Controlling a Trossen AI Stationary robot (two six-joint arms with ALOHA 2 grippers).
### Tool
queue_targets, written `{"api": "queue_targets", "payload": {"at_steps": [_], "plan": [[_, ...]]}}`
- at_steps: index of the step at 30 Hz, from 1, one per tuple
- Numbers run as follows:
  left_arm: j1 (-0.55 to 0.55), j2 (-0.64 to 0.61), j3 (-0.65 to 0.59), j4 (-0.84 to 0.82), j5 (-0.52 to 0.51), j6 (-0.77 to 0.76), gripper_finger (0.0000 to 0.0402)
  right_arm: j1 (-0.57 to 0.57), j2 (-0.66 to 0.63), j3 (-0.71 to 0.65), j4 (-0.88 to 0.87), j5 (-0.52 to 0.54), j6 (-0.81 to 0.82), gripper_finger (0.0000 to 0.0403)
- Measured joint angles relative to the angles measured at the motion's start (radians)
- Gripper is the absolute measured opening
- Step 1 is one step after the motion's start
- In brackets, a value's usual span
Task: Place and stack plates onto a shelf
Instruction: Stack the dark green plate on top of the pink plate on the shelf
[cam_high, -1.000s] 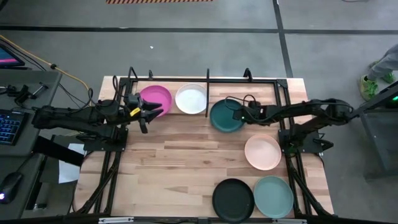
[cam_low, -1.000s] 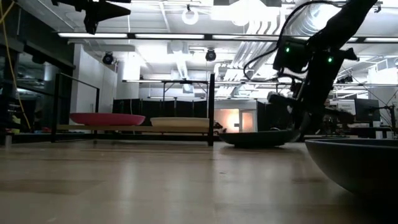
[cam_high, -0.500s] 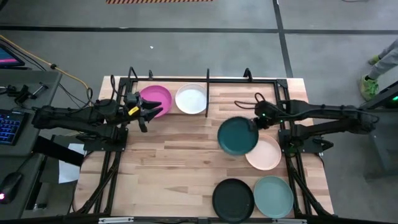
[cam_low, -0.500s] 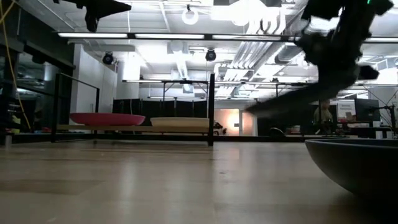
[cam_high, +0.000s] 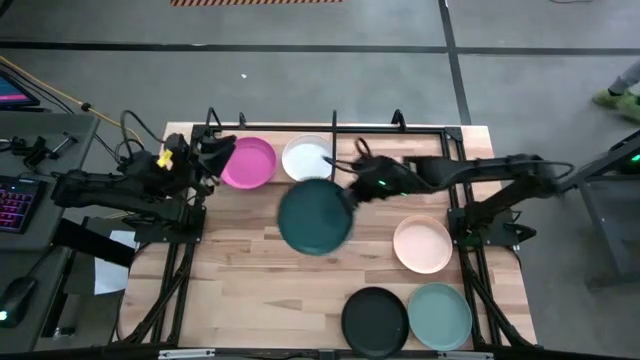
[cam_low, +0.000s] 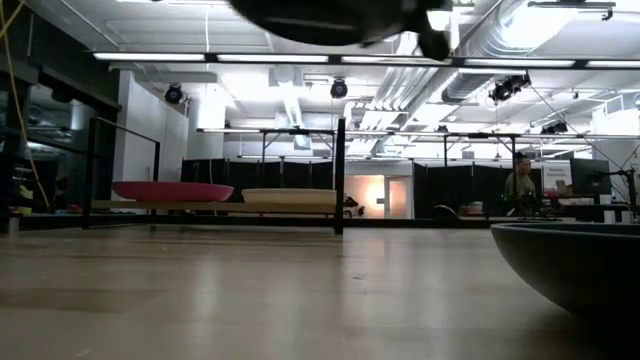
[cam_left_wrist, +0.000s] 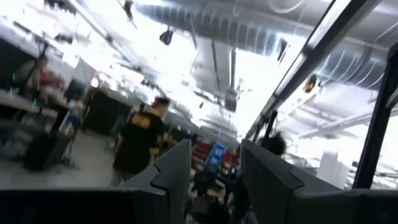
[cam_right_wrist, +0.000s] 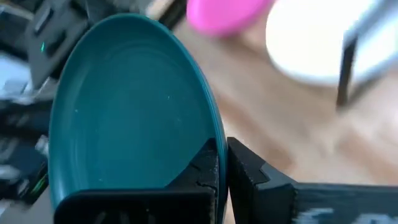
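Observation:
My right gripper (cam_high: 352, 192) is shut on the dark teal plate (cam_high: 315, 217), which hangs high over the table's middle and shows at the top of the low view (cam_low: 310, 15). The pink plate (cam_high: 248, 163) and white plate (cam_high: 307, 158) rest flat side by side in the black rod shelf (cam_high: 333, 128), left of its divider bar (cam_low: 340, 175). The peach (cam_high: 423, 244), black (cam_high: 374, 321) and grey-green (cam_high: 439, 316) plates lie flat on the table. My left gripper (cam_high: 208, 152) is open near the shelf's left end beside the pink plate, tipped upward, touching nothing. My right gripper pinches the teal plate's rim (cam_right_wrist: 214, 134) on the plate's right side, one finger on the inner face (cam_right_wrist: 205, 168) and one on the underside (cam_right_wrist: 245, 177). The fingers come from the table's right, slanting down. The plate is lifted clear and reaches out leftward from the fingers.
Black frame rods run along the table's left and right edges (cam_high: 462, 215). A dark plate's rim (cam_low: 580, 265) looms close in the low view. Bare wood lies across the table's middle and near left (cam_high: 250, 290). People stand in the room beyond (cam_low: 520, 185).
My right gripper raised the teal plate off the table beside the shelf's divider, drew it toward the near edge, then swung it left and higher over the table's middle. My left gripper pulled back toward the far left corner and tipped upward.

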Motion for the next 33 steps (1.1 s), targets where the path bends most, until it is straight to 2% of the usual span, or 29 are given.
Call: {"api": "queue_targets", "payload": {"at_steps": [4, 7, 10, 14, 22, 28, 33], "plan": [[0.0, -0.004, 0.0, 0.026, 0.0, 0.018, 0.0131, -0.058, 0.162, 0.193, 0.003, 0.113, -0.071, 0.0], [0.0, -0.006, 0.0, 0.035, 0.001, -0.035, 0.0131, -0.118, 0.28, 0.323, 0.01, 0.151, -0.085, 0.0], [0.0, -0.007, 0.0, 0.063, 0.001, -0.114, 0.0131, -0.171, 0.396, 0.439, 0.037, 0.154, -0.096, 0.0], [0.0, -0.007, 0.0, 0.068, 0.002, -0.138, 0.0131, -0.22, 0.547, 0.593, 0.041, 0.154, -0.084, 0.0], [0.0, -0.007, 0.0, 0.083, 0.003, -0.182, 0.0131, -0.257, 0.814, 0.852, 0.039, 0.136, 0.046, 0.0], [0.0, -0.007, 0.0, 0.083, 0.003, -0.183, 0.0131, -0.255, 0.964, 1.0, 0.039, 0.107, 0.132, 0.0], [0.0, -0.006, 0.0, 0.083, 0.002, -0.183, 0.0131, -0.253, 1.027, 1.048, 0.038, 0.106, 0.167, 0.0]]}}
